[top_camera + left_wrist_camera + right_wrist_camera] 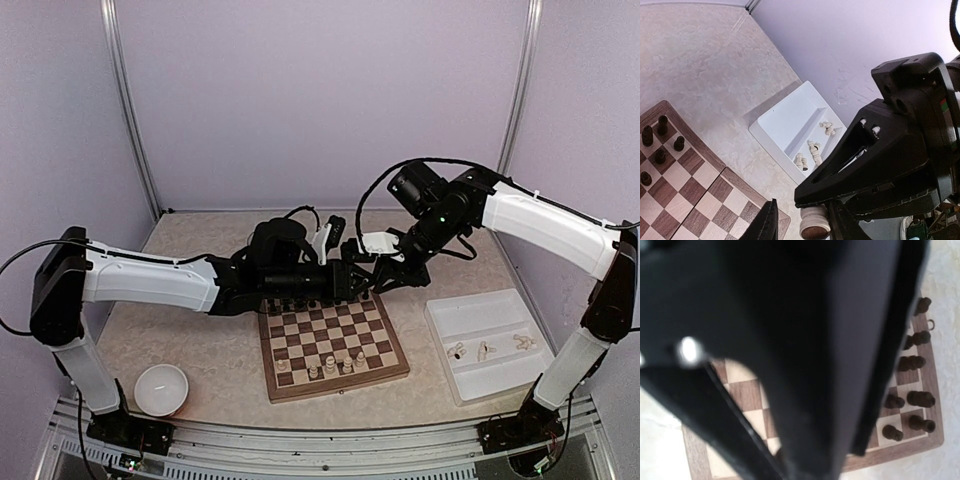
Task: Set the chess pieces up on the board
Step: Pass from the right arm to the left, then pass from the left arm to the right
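Observation:
The board (340, 388) lies at the table's middle, with several cream chess pieces (330, 365) on its near rows and dark chessmen (310, 302) along the far edge. Above its far right corner the two grippers meet. In the left wrist view a cream chess piece (815, 224) with a brown felt base hangs from the right gripper's black fingers (850, 165), which are shut on its top. My left gripper (802, 225) stands open around it: one finger is beside the piece, the other apart from it. In the top view the left gripper (357, 281) and right gripper (386, 271) overlap.
A white tray (480, 318) at the right holds several loose cream pieces (487, 350). A white bowl (161, 389) sits near the front left. Purple walls and metal posts close in the table. A close black mass blocks most of the right wrist view, with board squares (740, 390) beyond it.

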